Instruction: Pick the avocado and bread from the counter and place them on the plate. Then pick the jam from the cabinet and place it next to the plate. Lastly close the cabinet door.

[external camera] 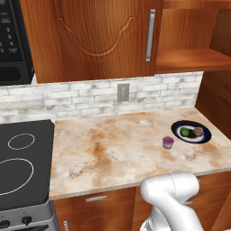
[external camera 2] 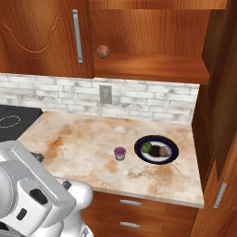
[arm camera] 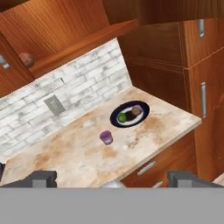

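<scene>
On the left the closed cabinet door (external camera: pixel 94 38) hangs with its steel handle (external camera: pixel 150 35). Moving right, the open cabinet (external camera 2: pixel 152 65) shows its plank shelf, a reddish-brown ball (external camera 2: pixel 102 51) at its left end. Down on the tabletop (external camera: pixel 113 149), the jam (external camera: pixel 168 142) stands upright just beside the plate (external camera: pixel 205 137), and on that plate the avocado (external camera: pixel 184 132) and bread (external camera: pixel 197 132) lie side by side. What's left, by my reading, is the open door (external camera 2: pixel 221 139) on the far right: a stiff, hinged wooden panel, light to swing, nothing fragile. Best taken by a push on its flat face near the free edge, or by its slim handle (external camera 2: pixel 219 195), which looks smooth and slippery. The tool (arm camera: pixel 113 180) stands wide open and empty, well back from the tabletop.
</scene>
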You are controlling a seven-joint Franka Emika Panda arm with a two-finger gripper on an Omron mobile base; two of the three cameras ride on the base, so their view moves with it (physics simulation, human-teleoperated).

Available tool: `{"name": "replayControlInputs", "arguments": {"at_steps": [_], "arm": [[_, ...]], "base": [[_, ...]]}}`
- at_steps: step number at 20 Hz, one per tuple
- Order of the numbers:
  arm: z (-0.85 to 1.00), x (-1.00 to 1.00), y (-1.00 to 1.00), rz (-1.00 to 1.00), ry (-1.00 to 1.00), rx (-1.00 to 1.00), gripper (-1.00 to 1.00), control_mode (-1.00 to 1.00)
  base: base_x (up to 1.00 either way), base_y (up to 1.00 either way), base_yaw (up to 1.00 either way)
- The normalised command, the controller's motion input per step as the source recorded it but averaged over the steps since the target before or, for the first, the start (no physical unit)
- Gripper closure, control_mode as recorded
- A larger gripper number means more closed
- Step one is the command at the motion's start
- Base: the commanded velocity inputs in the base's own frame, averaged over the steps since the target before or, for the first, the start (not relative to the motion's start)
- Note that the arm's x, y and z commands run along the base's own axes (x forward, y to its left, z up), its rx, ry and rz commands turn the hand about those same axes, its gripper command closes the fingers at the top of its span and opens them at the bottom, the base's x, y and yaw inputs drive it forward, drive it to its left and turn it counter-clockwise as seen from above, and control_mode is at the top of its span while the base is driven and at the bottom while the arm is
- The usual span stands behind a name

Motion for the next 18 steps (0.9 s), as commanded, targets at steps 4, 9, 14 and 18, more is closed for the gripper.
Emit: {"name": "replayControlInputs", "arguments": {"at_steps": [4,9,14,18], "arm": [[0.24,-0.35,-0.71,0.04,-0.1,0.15,-1.0,-1.0],[0.2,-0.21,-0.78,0.0,-0.02,0.15,-1.0,-1.0],[0.26,-0.07,-0.76,0.0,0.0,0.13,-1.0,-1.0],[0.26,0.0,-0.64,-0.02,0.04,0.07,-1.0,-1.0]], "base": [[0.0,0.0,0.0],[0.0,0.0,0.0],[0.0,0.0,0.0],[0.0,0.0,0.0]]}}
